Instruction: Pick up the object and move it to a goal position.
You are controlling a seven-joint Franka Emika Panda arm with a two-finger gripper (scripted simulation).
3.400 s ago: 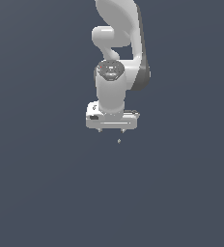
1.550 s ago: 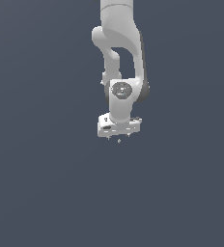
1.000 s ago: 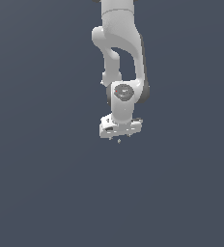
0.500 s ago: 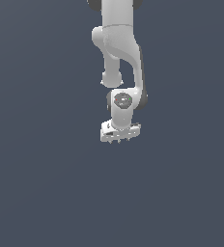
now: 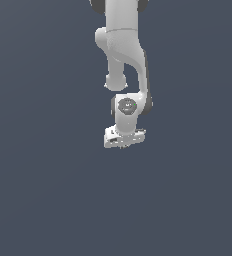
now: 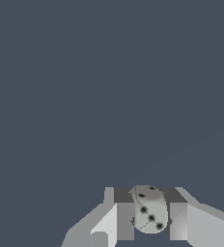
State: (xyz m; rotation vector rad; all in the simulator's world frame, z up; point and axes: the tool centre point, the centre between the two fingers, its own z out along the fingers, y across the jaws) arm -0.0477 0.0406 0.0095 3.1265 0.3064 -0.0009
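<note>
In the exterior view the white arm hangs from the top, and my gripper (image 5: 122,146) points down against a plain dark grey ground. The object cannot be made out there under the hand. In the wrist view the object (image 6: 149,210) is a small rounded pale grey piece with dark dots. It sits between my two grey fingers (image 6: 125,221), which press it from both sides. My gripper (image 6: 151,223) is shut on it.
Only a flat, dark blue-grey surface shows around the arm in both views. No other objects, containers or edges show.
The wrist and hand have sunk a little and the forearm has swung, with the hand staying at about the same spot. The speck seen below the fingers earlier no longer shows apart from the hand.
</note>
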